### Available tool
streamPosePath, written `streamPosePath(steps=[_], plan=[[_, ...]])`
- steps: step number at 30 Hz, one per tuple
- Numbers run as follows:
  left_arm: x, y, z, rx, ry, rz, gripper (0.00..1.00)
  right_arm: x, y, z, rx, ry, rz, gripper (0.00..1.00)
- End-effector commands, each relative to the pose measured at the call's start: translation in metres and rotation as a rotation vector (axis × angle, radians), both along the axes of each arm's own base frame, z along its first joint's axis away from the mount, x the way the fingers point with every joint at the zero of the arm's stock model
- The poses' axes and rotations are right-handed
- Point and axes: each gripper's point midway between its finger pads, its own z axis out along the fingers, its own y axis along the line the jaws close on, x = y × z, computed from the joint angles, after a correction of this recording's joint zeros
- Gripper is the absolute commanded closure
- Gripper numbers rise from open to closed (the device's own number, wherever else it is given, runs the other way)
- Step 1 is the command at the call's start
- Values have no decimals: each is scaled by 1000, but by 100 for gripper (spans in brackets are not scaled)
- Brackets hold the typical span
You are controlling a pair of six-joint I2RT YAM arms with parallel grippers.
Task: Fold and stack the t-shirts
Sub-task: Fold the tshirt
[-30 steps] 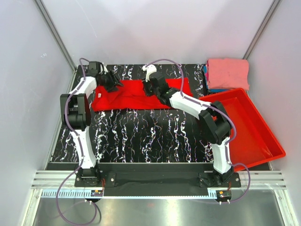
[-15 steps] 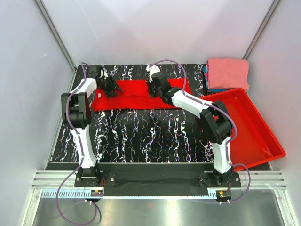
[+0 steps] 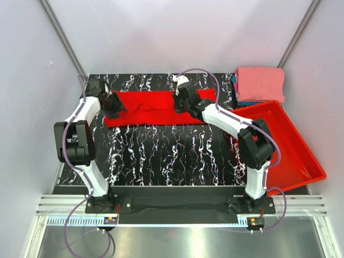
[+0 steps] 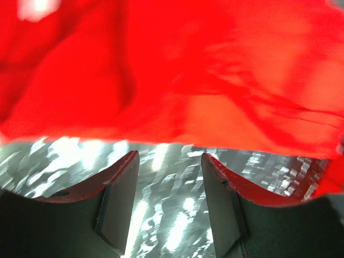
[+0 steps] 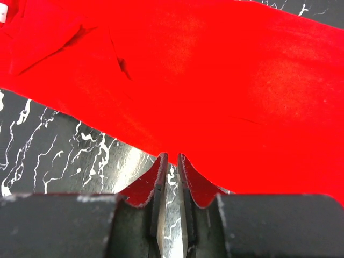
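Observation:
A bright red t-shirt point(image 3: 150, 107) lies folded into a long strip across the back of the black marbled table point(image 3: 161, 156). My left gripper point(image 3: 114, 103) is at the strip's left end. In the left wrist view it point(image 4: 169, 156) is open, with bare table between the fingers and the red t-shirt's point(image 4: 215, 70) edge just ahead. My right gripper point(image 3: 183, 102) is over the strip's right half. In the right wrist view it point(image 5: 172, 157) shows only a narrow slit with nothing in it, its tips at the red t-shirt's point(image 5: 215, 70) near edge.
A folded salmon-pink t-shirt point(image 3: 260, 83) tops a stack at the back right corner, with blue cloth point(image 3: 235, 87) showing under it. A rigid red bin point(image 3: 279, 145) sits tilted at the right, overhanging the table's edge. White walls enclose the table.
My left gripper slid left along the red t-shirt to its left end. My right gripper shifted slightly right and its jaws narrowed. The strip now lies flatter.

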Motion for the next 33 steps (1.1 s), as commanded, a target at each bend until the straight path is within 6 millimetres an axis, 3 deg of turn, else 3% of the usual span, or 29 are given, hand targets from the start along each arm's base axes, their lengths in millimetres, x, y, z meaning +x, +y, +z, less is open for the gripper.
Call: streamPosePath(steps=[1,5,9,14,19,20,22,23,25,26,27,28,29,31,33], plan=[[-15,48,-19,77,48,179,45,-1,-10,26,22,-40,-36,81],[-20,70,-42,78,94,256,44,1,-18,18,-9,-24,-52,84],[-12,73,-59,81,129,262,50,2,-28,7,-24,7,-67,92],[-12,91,-81,160,206,323,64,4,-38,-3,-29,24,-83,92],[3,112,-89,230,239,361,63,3,-43,-9,-63,43,-92,91],[19,118,-78,234,201,367,63,3,-46,-12,-75,49,-94,91],[29,121,-89,236,227,351,62,2,-52,-17,-110,57,-101,91],[48,125,-79,232,185,347,62,3,-59,-23,-141,57,-121,91],[59,127,-93,239,204,309,59,2,-67,-32,-190,73,-134,91],[82,129,-75,223,143,301,59,2,-70,-38,-209,85,-139,90],[87,130,-91,213,164,281,58,0,-75,-44,-229,102,-143,91],[98,130,-86,192,136,270,57,0,-76,-46,-237,104,-146,91],[117,124,-69,136,70,243,56,0,-80,-51,-251,110,-163,91],[131,122,-59,93,14,219,52,-1,-89,-58,-280,130,-194,91],[142,123,-36,86,-59,207,51,-3,-104,-71,-327,157,-245,90]])
